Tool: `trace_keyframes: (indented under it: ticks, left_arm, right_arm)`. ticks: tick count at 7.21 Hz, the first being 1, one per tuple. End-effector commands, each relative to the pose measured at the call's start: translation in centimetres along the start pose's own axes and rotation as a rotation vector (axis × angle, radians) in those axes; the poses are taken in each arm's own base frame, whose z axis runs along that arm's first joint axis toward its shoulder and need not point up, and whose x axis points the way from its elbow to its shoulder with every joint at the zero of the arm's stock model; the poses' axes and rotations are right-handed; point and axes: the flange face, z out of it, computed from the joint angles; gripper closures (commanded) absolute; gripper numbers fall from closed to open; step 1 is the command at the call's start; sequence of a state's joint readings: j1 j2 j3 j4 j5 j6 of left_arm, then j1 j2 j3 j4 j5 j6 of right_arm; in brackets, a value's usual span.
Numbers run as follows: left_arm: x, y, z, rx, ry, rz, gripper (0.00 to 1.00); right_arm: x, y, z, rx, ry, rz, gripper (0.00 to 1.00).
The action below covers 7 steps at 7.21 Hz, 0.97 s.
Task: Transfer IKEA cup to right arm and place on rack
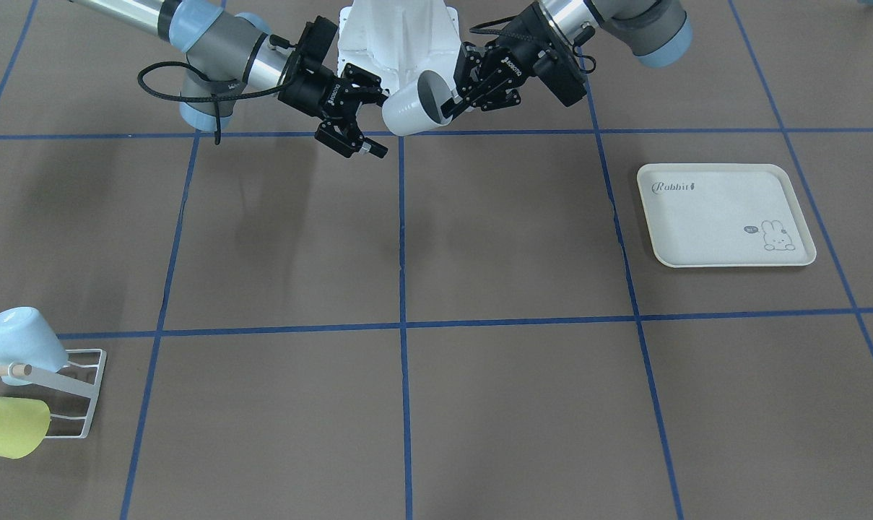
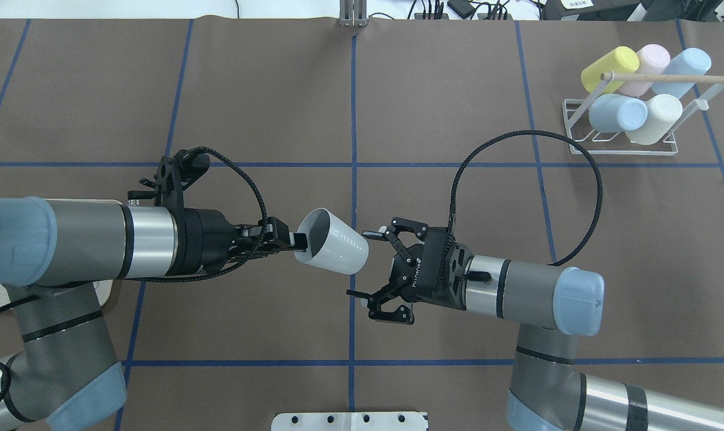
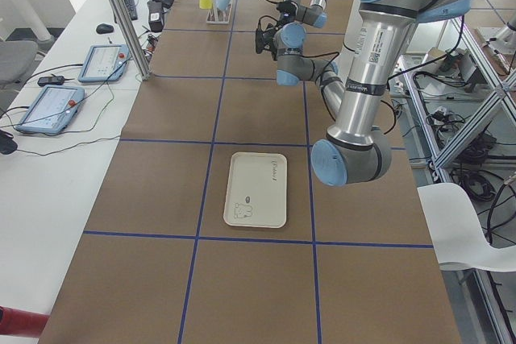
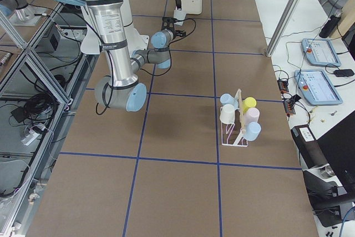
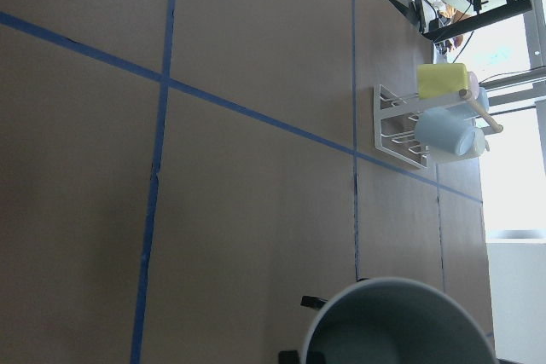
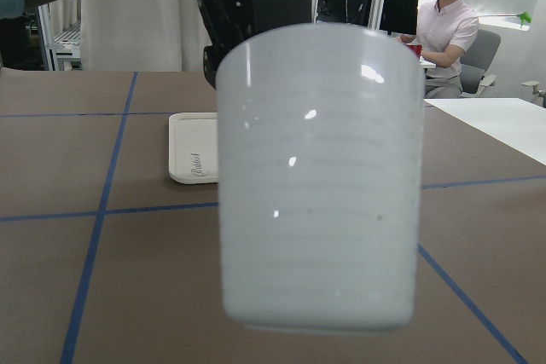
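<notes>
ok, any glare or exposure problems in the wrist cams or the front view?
Right wrist view: the white cup fills the middle of the frame and shows a few small specular spots. Left wrist view: the right edge is blown out white behind the rack, and the cup rim is cropped at the bottom. Front-facing view: even light, only soft arm shadows on the table.
</notes>
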<state>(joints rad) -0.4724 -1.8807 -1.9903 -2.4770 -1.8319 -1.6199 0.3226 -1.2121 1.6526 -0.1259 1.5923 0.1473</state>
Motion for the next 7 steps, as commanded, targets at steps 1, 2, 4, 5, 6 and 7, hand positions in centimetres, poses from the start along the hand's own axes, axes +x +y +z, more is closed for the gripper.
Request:
trace_keyframes:
  ticks: [1, 2, 4, 5, 6, 7]
  left_arm:
    - [-0.1, 1.4, 0.9, -0.012, 0.0, -0.002, 1.0]
    - [-0.2, 1.6, 1.1, -0.009, -0.002, -0.003, 1.0]
    - [-0.6, 1.5, 1.8, -0.007, -0.013, -0.004, 1.0]
    - [-1.0, 1.4, 2.1, -0.006, -0.022, -0.006, 1.0]
    - [-1.1, 1.3, 2.2, -0.006, -0.025, -0.004, 1.0]
    - [-1.1, 1.3, 2.2, -0.006, -0.025, -0.004, 1.0]
  right_arm:
    - [0.1, -0.7, 0.3, 0.014, 0.0, -0.001, 0.02]
    - [0.0, -0.8, 0.3, 0.015, 0.0, -0.001, 0.02]
    - [0.0, -0.8, 0.3, 0.015, 0.0, -0.001, 0.02]
    - [0.0, -0.9, 0.3, 0.018, 0.0, -0.001, 0.01]
    - [0.0, -1.0, 0.4, 0.02, 0.0, -0.001, 0.02]
    - [0.0, -1.0, 0.4, 0.02, 0.0, -0.001, 0.02]
